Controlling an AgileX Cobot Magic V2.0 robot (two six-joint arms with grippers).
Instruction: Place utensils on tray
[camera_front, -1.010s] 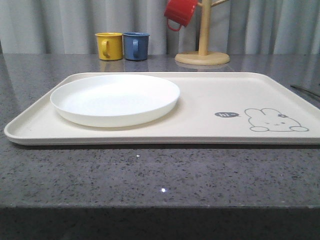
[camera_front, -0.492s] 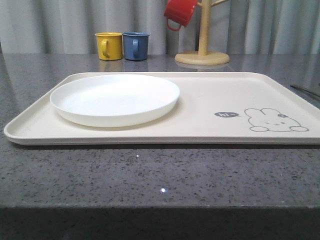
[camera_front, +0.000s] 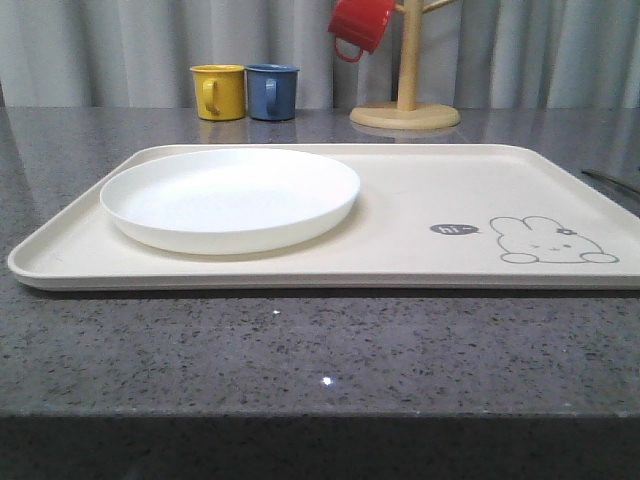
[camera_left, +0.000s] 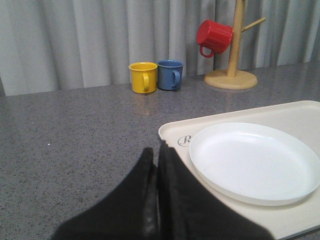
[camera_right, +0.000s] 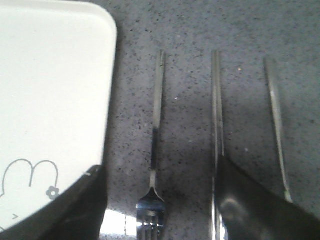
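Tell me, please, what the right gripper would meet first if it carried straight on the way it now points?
Most likely the fork: it lies on the countertop between the open fingers of the right gripper, beside the tray. Depth is unclear.

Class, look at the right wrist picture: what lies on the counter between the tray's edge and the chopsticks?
The fork lies between the tray and chopsticks, shown in the right wrist view.
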